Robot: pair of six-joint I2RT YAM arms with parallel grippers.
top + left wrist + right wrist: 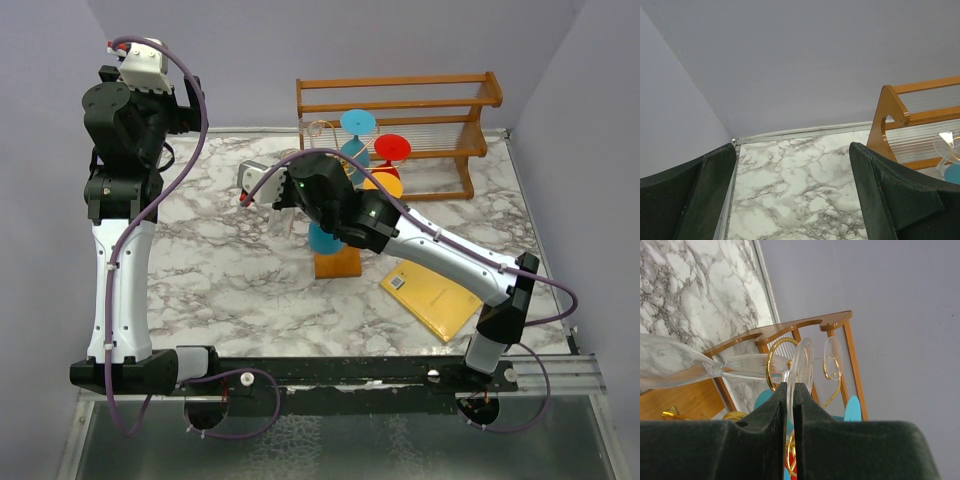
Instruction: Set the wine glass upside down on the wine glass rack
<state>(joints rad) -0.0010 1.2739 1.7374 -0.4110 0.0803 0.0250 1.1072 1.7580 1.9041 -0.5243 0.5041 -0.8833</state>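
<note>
Near the back edge of the table (220, 270), at the rack (337, 264), my right gripper (790, 387) is closed tight on the thin foot of the glass (745, 365); the stem runs straight away from my fingers, bowl toward the table, so I judge it upside down, just beside the rack's gold wire; my left gripper (792, 147) stands wide apart, empty, over the back left corner; the right arm is nearer.

Wooden shelf (400, 82) just bhd wire rack (338, 263)

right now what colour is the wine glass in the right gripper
Clear and colourless; the wine glass shows best in the right wrist view.
</note>
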